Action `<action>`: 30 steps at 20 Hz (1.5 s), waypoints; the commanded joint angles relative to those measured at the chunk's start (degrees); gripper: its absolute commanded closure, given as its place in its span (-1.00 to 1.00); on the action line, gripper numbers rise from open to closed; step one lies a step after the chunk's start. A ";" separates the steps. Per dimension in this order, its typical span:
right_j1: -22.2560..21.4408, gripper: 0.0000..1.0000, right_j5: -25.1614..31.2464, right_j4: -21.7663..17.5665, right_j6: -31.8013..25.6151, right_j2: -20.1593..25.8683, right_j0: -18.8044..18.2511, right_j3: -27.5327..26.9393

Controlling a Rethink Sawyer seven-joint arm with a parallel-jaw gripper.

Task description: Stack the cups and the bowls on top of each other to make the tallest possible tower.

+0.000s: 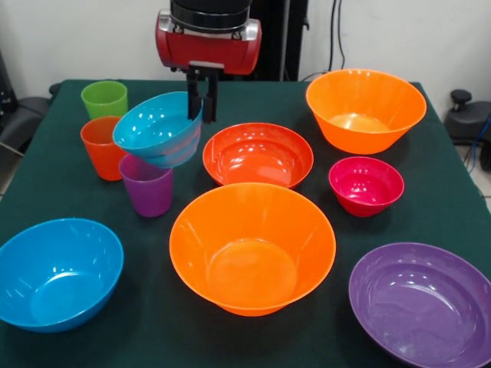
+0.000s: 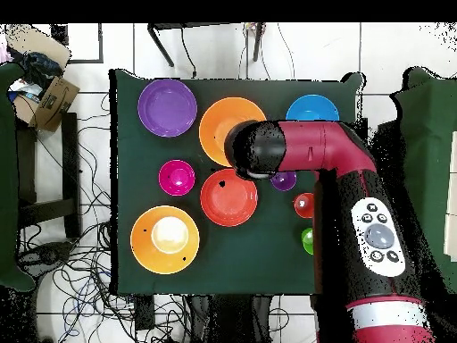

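Observation:
My gripper [image 1: 203, 100] is shut on the right rim of the small teal-blue bowl [image 1: 157, 126]. The bowl hangs tilted, with its base in the air, clear of the purple cup [image 1: 147, 188]. The orange cup [image 1: 100, 149] and the green cup [image 1: 104, 98] stand just left of and behind it. The shallow red-orange bowl [image 1: 258, 153], the small magenta bowl [image 1: 366, 184], two large orange bowls [image 1: 252, 247] [image 1: 365, 107], the large blue bowl [image 1: 57, 272] and the large purple bowl [image 1: 422, 303] each sit apart on the table. In the overhead view the arm [image 2: 308, 152] hides the gripper and the teal bowl.
The green tablecloth [image 1: 430, 218] covers the table to its edges. In the overhead view the purple cup [image 2: 284, 180], orange cup [image 2: 304, 204] and green cup [image 2: 308, 240] line up beside the arm. Cables and boxes [image 2: 40, 89] lie on the floor around the table.

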 commanded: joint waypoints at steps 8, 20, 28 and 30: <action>1.54 1.00 4.73 -10.59 -15.26 1.66 1.05 -4.07; 4.18 1.00 6.58 -13.99 -16.20 2.75 0.92 -7.22; 4.79 1.00 7.25 -13.02 -18.42 3.89 -0.13 -4.65; 4.05 1.00 6.98 -12.65 -18.52 3.90 -0.67 -2.58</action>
